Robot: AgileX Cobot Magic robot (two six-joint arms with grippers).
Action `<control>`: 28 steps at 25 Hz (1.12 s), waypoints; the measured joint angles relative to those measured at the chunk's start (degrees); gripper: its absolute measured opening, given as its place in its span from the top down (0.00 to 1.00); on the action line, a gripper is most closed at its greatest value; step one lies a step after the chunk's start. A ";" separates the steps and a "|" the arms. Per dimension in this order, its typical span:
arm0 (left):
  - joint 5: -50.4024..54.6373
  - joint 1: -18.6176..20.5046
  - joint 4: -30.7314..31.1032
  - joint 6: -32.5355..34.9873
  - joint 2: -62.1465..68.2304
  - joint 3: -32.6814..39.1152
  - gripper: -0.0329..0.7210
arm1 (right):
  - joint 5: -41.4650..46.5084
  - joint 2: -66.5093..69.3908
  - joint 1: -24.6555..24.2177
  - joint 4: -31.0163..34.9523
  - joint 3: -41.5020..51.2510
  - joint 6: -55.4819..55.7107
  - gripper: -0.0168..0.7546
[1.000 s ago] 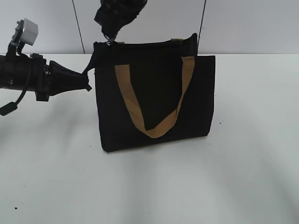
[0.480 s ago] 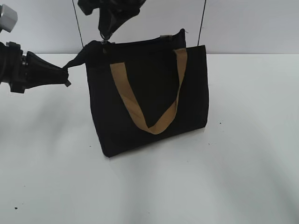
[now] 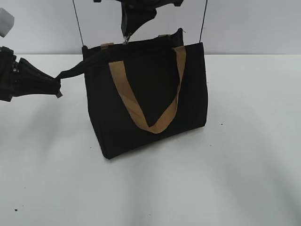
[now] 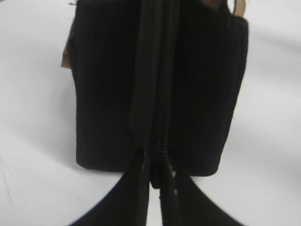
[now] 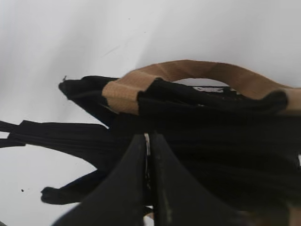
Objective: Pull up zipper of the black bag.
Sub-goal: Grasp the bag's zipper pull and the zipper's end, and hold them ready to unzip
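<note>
The black bag [image 3: 146,99] stands on the white table with tan strap handles [image 3: 141,115]. My left gripper [image 3: 56,87] is shut on the black tail tab at the zipper's left end and holds it stretched out to the left; in the left wrist view [image 4: 157,176] the zipper [image 4: 162,108] runs straight away from the jaws. My right gripper [image 3: 126,38] comes down from above and is shut on the small silvery zipper pull [image 3: 125,41] on the bag's top edge, left of the middle. In the right wrist view [image 5: 147,141] a sliver of metal shows between the closed jaws.
The white table [image 3: 235,165] spreads all round the bag. A pale wall with two dark vertical seams [image 3: 203,21] stands behind. The left arm's body [image 3: 19,77] lies low at the left edge.
My right gripper has moved to the right along the bag's top edge with the pull. My left gripper has drawn further left, stretching the tail tab, and the bag has shifted and tilted slightly left.
</note>
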 joint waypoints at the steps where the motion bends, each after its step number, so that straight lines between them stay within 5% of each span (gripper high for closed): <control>1: -0.23 0.00 0.45 -0.76 -0.31 0.00 0.91 | 0.41 -0.05 -0.39 -0.10 0.00 0.54 0.99; 9: -2.06 0.12 5.13 -3.78 -1.43 0.00 0.91 | 1.26 -0.11 -6.33 -4.23 0.00 -2.66 0.99; 23: -2.51 -0.04 0.73 -3.85 -1.43 0.00 0.91 | 1.64 -0.16 -11.06 -0.99 0.05 -8.52 0.97; 25: -2.84 0.08 0.17 -3.85 -1.43 0.00 0.91 | 1.32 -0.28 -11.66 -0.84 0.05 -10.77 0.85; 28: -2.46 0.34 -0.37 -3.85 -1.37 0.05 0.84 | 0.50 -1.29 -12.85 0.00 -0.05 -14.07 0.52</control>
